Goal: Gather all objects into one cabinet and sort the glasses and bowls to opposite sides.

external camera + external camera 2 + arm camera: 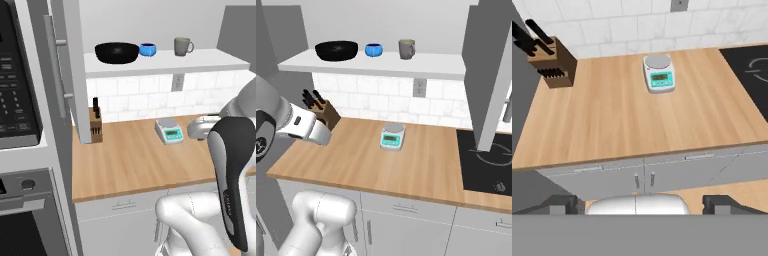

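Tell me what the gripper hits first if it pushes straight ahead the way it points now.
Going by the hand view, the open gripper points down toward the wooden counter in front of the kitchen scale. It would likely meet bare wood near the front edge first, though depth is hard to judge.

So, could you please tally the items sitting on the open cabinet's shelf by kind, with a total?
Bowls: 2, the wide black bowl and the small blue bowl
Mugs: 1, the grey-beige mug
Total: 3 on the white shelf
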